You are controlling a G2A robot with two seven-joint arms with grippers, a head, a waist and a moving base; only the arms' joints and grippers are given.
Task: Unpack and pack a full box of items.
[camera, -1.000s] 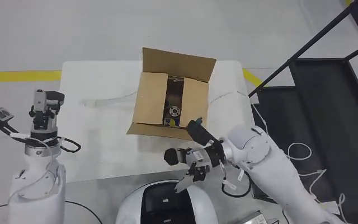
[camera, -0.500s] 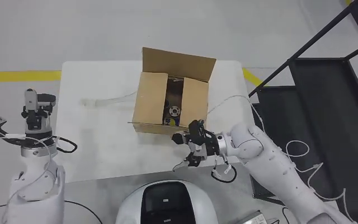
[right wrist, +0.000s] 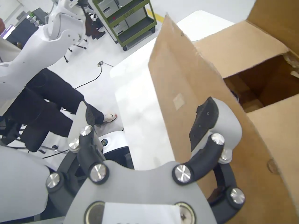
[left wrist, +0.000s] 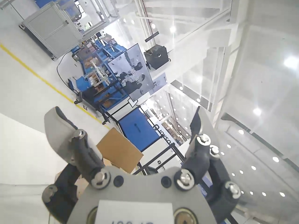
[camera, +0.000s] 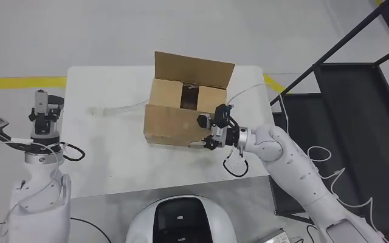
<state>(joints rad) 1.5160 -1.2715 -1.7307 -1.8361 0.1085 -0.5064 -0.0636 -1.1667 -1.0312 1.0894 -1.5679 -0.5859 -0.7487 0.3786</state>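
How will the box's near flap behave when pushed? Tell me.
The near flap is thin cardboard on a crease, so it likely swings and bends easily. Its ragged edge suggests a hard pinch from the right pincer could crush it. The box might slide on the table.

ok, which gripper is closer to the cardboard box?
Right. The right gripper is at the cardboard box's near flap, open; the left gripper is well off, beyond the table's left edge.
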